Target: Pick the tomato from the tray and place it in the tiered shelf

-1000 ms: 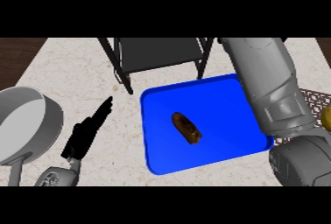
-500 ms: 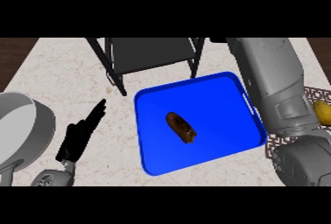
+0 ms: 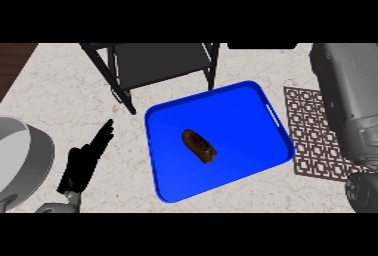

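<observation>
A dark brown, oblong thing (image 3: 198,145), not tomato-like in colour or shape, lies near the middle of the blue tray (image 3: 244,100) and is the only thing on it. If it is the tomato, it is on the tray and not in the shelf (image 3: 159,60), which stands just beyond the tray's far left corner with a dark, bare-looking tier facing up.

The left hand (image 3: 85,160) rests on the bench (image 3: 66,90) left of the tray, fingers straight and together, holding nothing. Of the right arm (image 3: 347,100) only the grey forearm shows along the right edge; its hand is out of view.

Risks, as I judge them: the thing is small, low and lies flat, so fingers closing on it could nudge it across the smooth tray floor instead of catching it. The tray's raised rim could snag a low approach. The shelf's black posts leave a narrow way in, so a carried thing could knock against them. A grey pan (image 3: 18,160) sits close by the left hand's elbow side.
</observation>
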